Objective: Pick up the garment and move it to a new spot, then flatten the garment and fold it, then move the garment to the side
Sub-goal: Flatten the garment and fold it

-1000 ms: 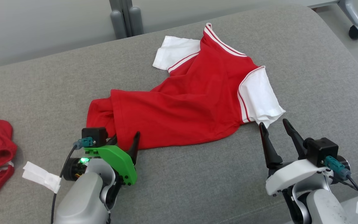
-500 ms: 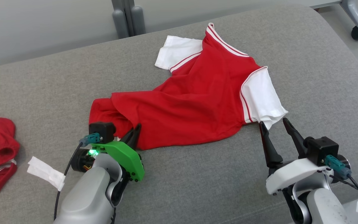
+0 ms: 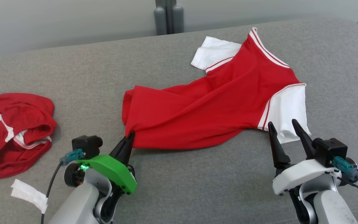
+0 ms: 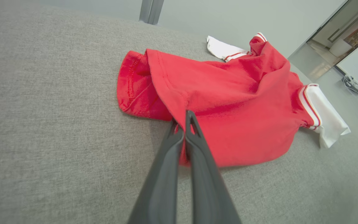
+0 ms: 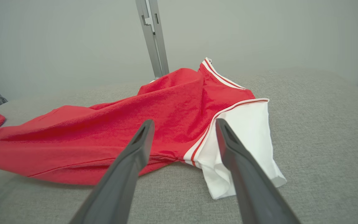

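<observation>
The garment point(image 3: 216, 102) is a red shirt with white sleeves, lying crumpled on the grey padded surface point(image 3: 73, 71). My left gripper point(image 3: 130, 134) is shut on its near hem corner. In the left wrist view the left gripper point(image 4: 182, 120) has its two fingers pressed together with red cloth of the garment point(image 4: 228, 99) pinched between them. My right gripper point(image 3: 282, 123) stands open just in front of the near white sleeve. From the right wrist, the right gripper point(image 5: 184, 122) has the garment point(image 5: 154, 115) and its sleeve seam showing between the spread fingers, which touch nothing.
A second red garment point(image 3: 14, 130) lies bunched at the left of the surface. A white tag point(image 3: 29, 194) hangs on my left arm's cable. Grey posts point(image 3: 168, 15) stand behind the far edge.
My left gripper has closed on the garment's hem corner. The head camera has turned, shifting the whole picture to the right. The right gripper stays open by the sleeve.
</observation>
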### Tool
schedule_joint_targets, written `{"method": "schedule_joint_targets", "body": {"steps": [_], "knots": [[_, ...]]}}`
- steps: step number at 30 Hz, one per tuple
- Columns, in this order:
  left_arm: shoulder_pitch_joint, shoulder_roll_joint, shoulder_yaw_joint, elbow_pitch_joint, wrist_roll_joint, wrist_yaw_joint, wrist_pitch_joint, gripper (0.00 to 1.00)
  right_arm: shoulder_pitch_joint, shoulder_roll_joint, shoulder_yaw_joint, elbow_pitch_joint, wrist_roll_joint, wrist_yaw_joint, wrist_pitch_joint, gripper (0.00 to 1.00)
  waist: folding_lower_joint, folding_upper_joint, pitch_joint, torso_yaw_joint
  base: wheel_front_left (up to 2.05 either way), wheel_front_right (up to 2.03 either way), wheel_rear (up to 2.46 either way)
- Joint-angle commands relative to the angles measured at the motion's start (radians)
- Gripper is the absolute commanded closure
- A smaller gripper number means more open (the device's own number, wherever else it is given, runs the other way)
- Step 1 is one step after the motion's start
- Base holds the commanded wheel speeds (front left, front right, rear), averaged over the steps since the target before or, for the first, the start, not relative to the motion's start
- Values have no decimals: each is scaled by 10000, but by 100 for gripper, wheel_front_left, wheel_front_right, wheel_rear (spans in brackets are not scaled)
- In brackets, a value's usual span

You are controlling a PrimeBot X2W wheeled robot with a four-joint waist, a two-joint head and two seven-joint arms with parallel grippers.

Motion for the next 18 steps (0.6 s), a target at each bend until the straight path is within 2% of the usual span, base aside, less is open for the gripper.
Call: {"method": "schedule_joint_targets", "body": {"steps": [1,6,11,15,18], "knots": [[341,200,86,-327,-150,139,125,100,77,-16,-9,-55,-63,-14,36,0,0,0,-215,588,0,0,0],[1420,643,238,-2120,-590,724,869,100,142,-18,37,-114,-38,-14,85,0,0,0,-255,825,0,0,0],[1843,1013,361,-3572,-685,1299,1354,100,73,-17,91,-199,-13,-14,141,0,0,0,-115,715,0,0,0],[1240,816,300,-3283,-575,1451,1476,100,-142,-17,174,-243,9,-14,117,0,0,0,96,406,0,0,0],[663,565,313,-2396,-510,1417,1394,100,-263,-19,283,-238,72,-14,63,0,0,0,277,50,0,0,0]]}}
